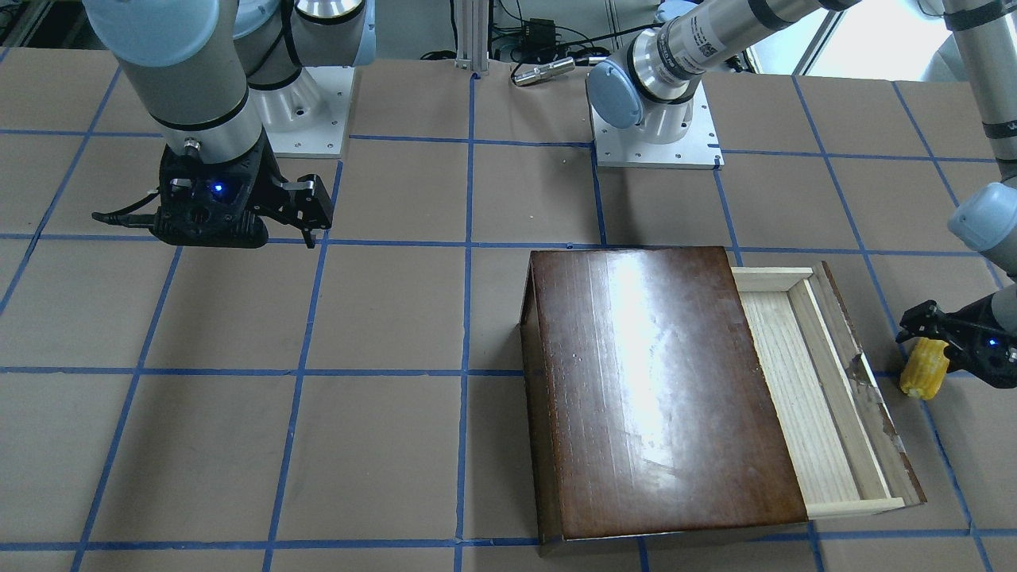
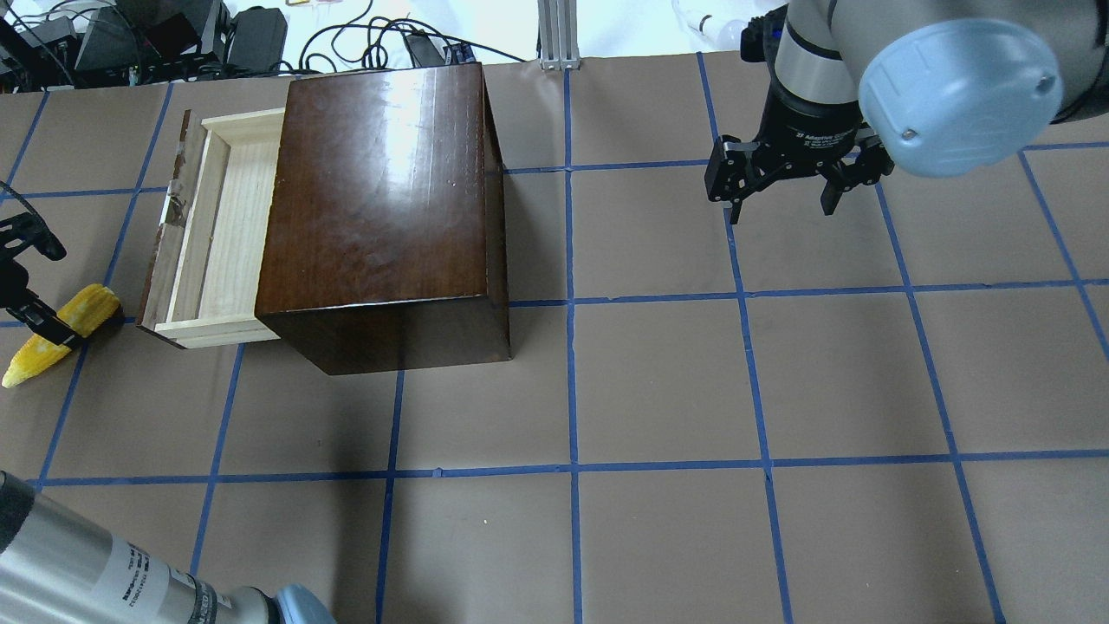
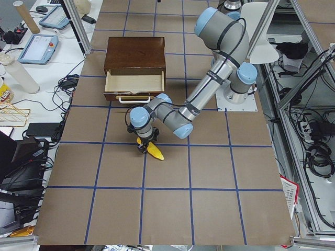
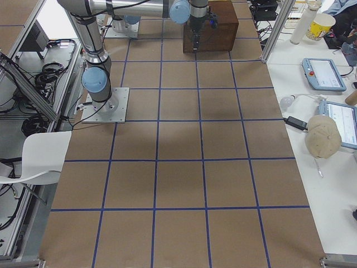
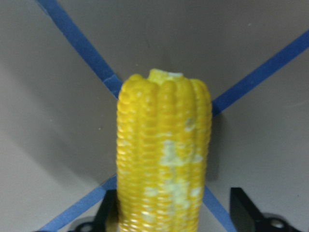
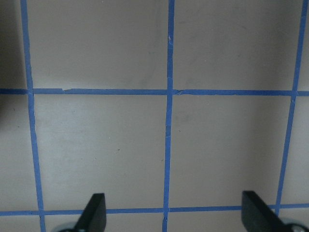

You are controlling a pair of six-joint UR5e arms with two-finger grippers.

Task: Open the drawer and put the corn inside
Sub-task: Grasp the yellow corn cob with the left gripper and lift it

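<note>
Drawer [image 2: 227, 234] was pulled out of box [image 2: 381, 191]. Corn [image 2: 91, 310] lay outside on table [image 2: 658, 381], just beside drawer front. Left gripper [image 5: 173, 212] straddled cob, claw spread, one finger touching, gap at other. Right gripper [image 2: 780, 184] hung over table, claw spread wide, well apart from box.

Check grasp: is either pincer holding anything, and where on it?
Nothing clamped yet. Left pincer straddles the corn near its middle; the corn lies on the table, with a gap on one side. Right pincer is open and empty.

left gripper [image 2: 61, 295], right gripper [image 2: 780, 211]: jaws apart
</note>
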